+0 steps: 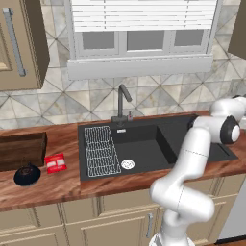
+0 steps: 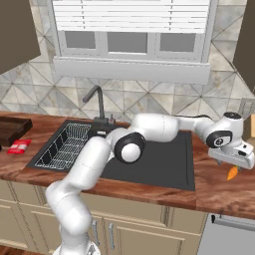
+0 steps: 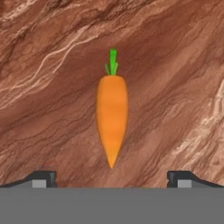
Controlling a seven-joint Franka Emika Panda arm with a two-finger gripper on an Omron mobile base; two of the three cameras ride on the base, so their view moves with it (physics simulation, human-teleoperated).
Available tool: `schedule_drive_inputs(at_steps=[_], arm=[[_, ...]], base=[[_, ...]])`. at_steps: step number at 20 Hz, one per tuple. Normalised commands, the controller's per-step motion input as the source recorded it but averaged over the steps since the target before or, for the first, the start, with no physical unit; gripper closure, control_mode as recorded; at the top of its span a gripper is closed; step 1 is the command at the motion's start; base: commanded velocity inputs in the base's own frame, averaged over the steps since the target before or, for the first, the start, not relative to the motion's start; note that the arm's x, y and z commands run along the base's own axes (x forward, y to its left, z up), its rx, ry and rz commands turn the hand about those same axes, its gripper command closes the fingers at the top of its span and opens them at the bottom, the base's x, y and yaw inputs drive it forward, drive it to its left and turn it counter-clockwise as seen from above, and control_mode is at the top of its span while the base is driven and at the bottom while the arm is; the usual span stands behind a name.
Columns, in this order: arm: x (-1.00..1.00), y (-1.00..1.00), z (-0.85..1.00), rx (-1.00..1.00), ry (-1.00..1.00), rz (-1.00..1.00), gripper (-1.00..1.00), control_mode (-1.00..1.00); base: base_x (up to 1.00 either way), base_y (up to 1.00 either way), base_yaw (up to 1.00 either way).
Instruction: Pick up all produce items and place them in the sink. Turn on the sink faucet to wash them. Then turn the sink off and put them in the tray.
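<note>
Carrot (image 3: 112,117) lies on the counter (image 3: 52,109), probably light, stiff, smooth; grip its thick upper half. Gripper (image 3: 112,178) hovers above, fingers spread wide, holding nothing.

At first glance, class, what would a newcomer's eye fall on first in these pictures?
The bright orange carrot stands out, lying on the wooden counter right of the sink, beyond the tips of the open claw. Next comes the white arm stretching across the black sink toward it.
</note>
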Motion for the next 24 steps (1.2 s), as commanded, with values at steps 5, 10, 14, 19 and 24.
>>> schedule_drive_inputs(at_steps=[5, 10, 14, 19, 24], arm=[[0.16, -0.24, -0.11, 0.00, 0.03, 0.03, -1.00, -1.00], [0.24, -0.11, -0.13, 0.00, 0.06, 0.03, -1.00, -1.00], [0.07, -0.01, -0.21, 0.00, 0.07, 0.03, -1.00, -1.00], [0.03, 0.00, -0.21, 0.00, 0.04, 0.03, -1.00, -1.00], [0.00, 0.00, -0.27, 0.00, 0.02, 0.03, -1.00, -1.00]], base=[[0.00, 0.00, 0.00], [0.00, 0.00, 0.00], [0.00, 0.00, 0.00], [0.00, 0.00, 0.00], [0.00, 0.00, 0.00]])
